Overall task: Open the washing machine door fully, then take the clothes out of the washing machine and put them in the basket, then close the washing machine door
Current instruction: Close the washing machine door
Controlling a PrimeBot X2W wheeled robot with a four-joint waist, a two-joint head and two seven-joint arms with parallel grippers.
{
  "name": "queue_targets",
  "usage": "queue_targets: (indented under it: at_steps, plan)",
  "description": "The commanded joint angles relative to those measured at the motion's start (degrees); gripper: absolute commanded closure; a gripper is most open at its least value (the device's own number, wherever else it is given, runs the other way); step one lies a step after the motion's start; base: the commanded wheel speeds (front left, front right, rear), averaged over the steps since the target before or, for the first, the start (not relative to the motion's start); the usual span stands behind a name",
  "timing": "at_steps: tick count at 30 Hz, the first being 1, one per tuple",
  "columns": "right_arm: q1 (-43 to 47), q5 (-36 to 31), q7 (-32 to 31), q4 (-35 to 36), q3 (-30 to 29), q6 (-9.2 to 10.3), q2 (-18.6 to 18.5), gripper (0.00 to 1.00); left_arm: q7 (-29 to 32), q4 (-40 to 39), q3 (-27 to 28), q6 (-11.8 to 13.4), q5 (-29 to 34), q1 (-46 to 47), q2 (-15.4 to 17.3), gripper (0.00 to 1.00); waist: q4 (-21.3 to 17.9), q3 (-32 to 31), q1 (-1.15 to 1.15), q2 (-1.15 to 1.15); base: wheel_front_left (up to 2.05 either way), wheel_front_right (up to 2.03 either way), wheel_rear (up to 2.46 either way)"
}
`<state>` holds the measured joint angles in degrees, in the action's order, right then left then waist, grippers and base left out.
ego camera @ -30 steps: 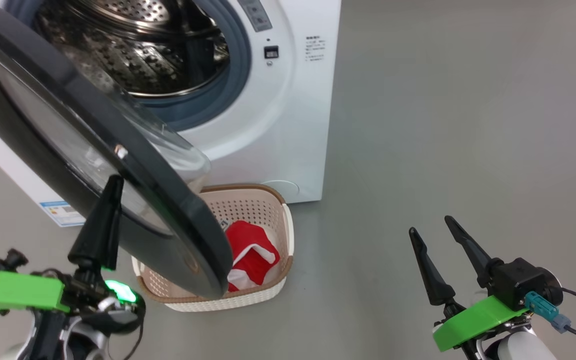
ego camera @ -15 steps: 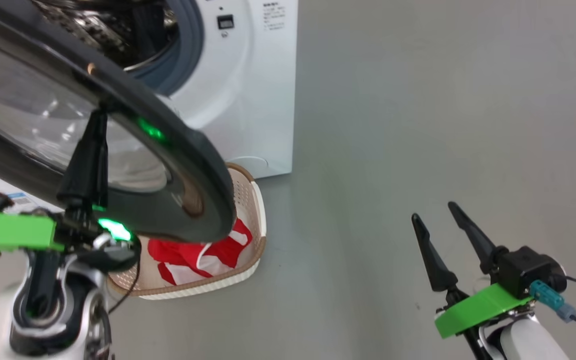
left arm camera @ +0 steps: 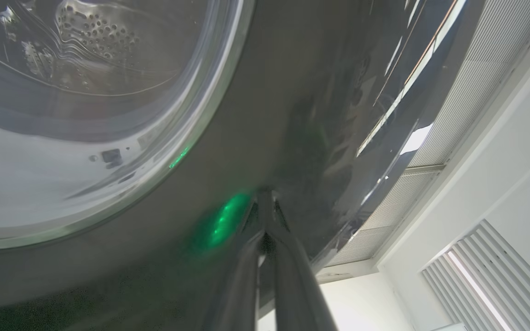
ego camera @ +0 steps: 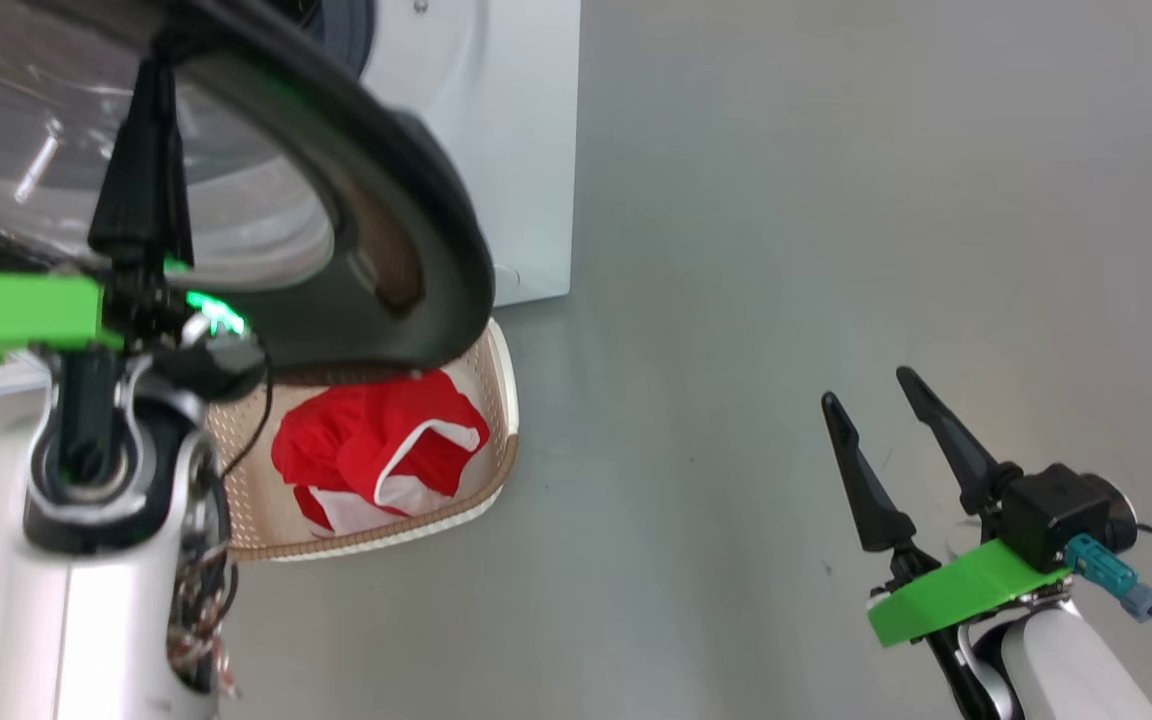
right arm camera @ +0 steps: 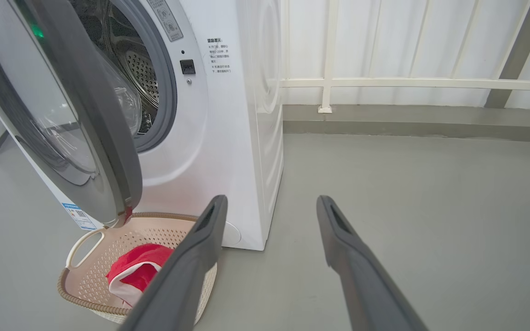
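Where the left gripper [left arm camera: 265,207] meets the washing machine door [ego camera: 416,200], its two dark fingers are pressed together with nothing between them. Their tips rest against the outer face of the glossy black rim, just beside the clear glass window, and a green glow reflects in the gloss next to them.

The door stands part open, swung out from the washing machine [right arm camera: 228,138]. In the right wrist view the gap between door and front shows the grey gasket [right arm camera: 167,92] and a slice of the perforated drum [right arm camera: 141,69]. The door's lower edge hangs over the back of the basket [right arm camera: 76,294], which sits on the grey floor [ego camera: 836,200] close to the foot of the machine.

The clothes [ego camera: 366,440] lie bunched inside the basket, red fabric with white bands, below its brown rim.

The right gripper [ego camera: 865,388] hangs low on the robot's right, well apart from both basket and machine. Its fingers are spread wide and hold nothing, with bare floor beneath them. In its own wrist view they point toward the machine's right front corner, and one finger crosses in front of the basket's near side — beyond the machine a white railing [right arm camera: 407,82] runs along the wall
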<state>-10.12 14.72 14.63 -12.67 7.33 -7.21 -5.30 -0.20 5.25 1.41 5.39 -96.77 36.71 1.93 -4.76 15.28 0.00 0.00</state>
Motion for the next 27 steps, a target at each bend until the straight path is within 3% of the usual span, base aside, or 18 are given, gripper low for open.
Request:
queue_targets:
  at_steps: [1, 12, 16, 17, 18, 19, 20, 27]
  plan:
    - [-1.8, 0.8, 0.4, 1.8, 1.4, -0.28, -0.7, 0.00, -0.5, 0.0, 0.4, -1.3, 0.6, 3.5, 1.0, 1.00, 0.3, 1.2, 0.00, 0.00, 0.00, 0.00, 0.00]
    - [-3.3, 1.0, 0.4, 2.0, 2.2, -0.28, -2.0, 0.00, -1.8, 8.7, -2.2, -6.2, 0.7, 11.6, 1.0, 1.00, 0.2, 3.8, 0.00, 0.00, 0.00, 0.00, 0.00]
    - [-3.2, 1.0, 0.4, 1.9, 2.0, -0.28, -2.2, 0.00, -1.0, 10.3, -3.7, -9.3, 1.7, 12.1, 1.0, 1.00, 0.4, 3.4, 0.00, 0.00, 0.00, 0.00, 0.00]
    - [-3.1, 1.0, 0.4, 1.8, 1.9, -0.28, -2.2, 0.00, -0.8, 10.6, -3.9, -9.9, 1.6, 11.7, 1.0, 0.80, 0.5, 3.0, 0.00, 0.00, 0.00, 0.00, 0.00]
    - [-2.9, 0.9, 0.4, 1.7, 1.9, -0.28, -2.1, 0.00, -0.7, 10.7, -4.1, -10.3, 1.8, 11.0, 1.0, 0.54, 0.7, 2.7, 0.00, 0.00, 0.00, 0.00, 0.00]
    - [-2.7, 0.9, 0.4, 1.6, 1.8, -0.28, -2.1, 0.00, -0.7, 10.8, -4.3, -10.6, 2.2, 10.3, 1.1, 0.13, 0.8, 2.2, 0.00, 0.00, 0.00, 0.00, 0.00]
    - [-2.6, 0.9, 0.4, 1.6, 1.8, -0.28, -2.0, 0.00, -0.7, 10.7, -4.6, -10.9, 2.8, 9.4, 1.4, 0.00, 0.9, 1.7, 0.00, 0.00, 0.00, 0.00, 0.00]
    - [-1.4, 0.8, 0.4, 1.4, 2.3, -0.28, -1.5, 0.00, -3.0, 9.1, -6.7, -11.9, 9.9, 1.4, 4.8, 0.00, 2.1, -2.5, 0.00, 0.00, 0.00, 0.00, 0.00]
